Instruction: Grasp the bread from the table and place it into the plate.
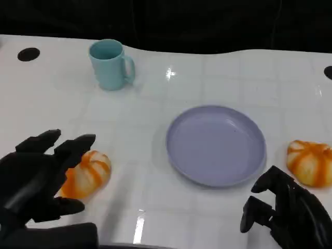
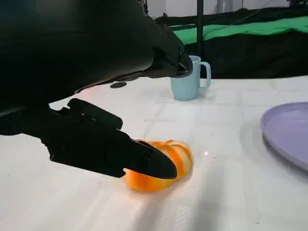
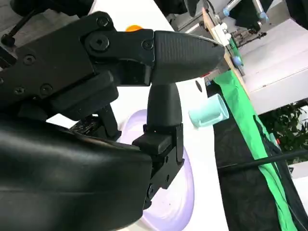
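Bright overhead light — glare spots on the white table (image 1: 171,73); edges slightly soft.

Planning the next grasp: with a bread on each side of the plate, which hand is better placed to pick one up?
Left. The left hand hovers with spread fingers over the bread. The right hand sits short of the other bread.

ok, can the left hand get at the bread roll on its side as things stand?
Probably yes. The left hand is open right beside that bread roll, fingers spread over its near edge, and nothing lies between them. The plate and mug stand well off.
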